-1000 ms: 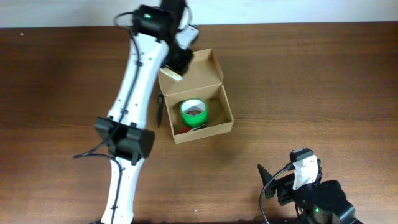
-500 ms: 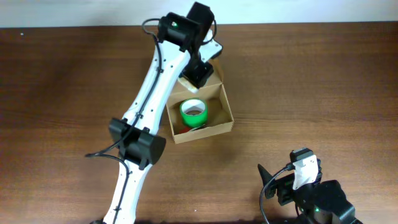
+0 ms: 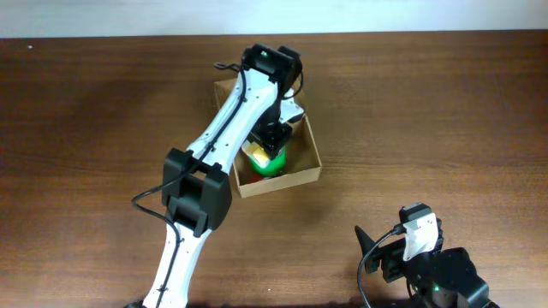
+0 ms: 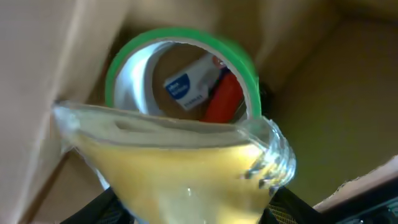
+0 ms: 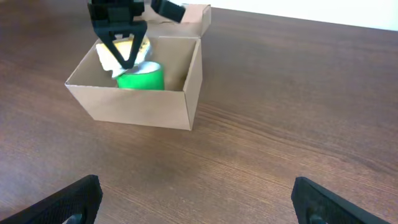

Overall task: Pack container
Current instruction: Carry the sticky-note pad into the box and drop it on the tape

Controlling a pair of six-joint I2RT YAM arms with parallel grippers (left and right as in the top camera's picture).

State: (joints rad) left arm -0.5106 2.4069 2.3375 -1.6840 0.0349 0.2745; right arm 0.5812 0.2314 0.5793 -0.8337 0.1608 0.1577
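The container (image 3: 305, 174) is a tan cardboard box standing open on the wooden table, its flap lid at the far side; it also shows in the right wrist view (image 5: 134, 109). Inside lies a green tape roll (image 4: 183, 36) (image 5: 142, 79) with a red item and a white label seen through its hole. My left gripper (image 3: 272, 142) (image 5: 122, 48) hangs over the box interior, opening around a yellow item in a clear plastic bag (image 4: 180, 168) just above the roll. At the table's front right, my right gripper (image 3: 364, 250) (image 5: 199, 199) stands open and holds nothing.
The left arm (image 3: 227, 128) reaches diagonally from the front left across the table to the box. Bare wood table (image 5: 280, 93) lies between the right gripper and the box.
The left gripper has swung from beside the lid at the box's back to over the box interior, carrying the yellow bag down above the tape roll. The right arm has stayed still.
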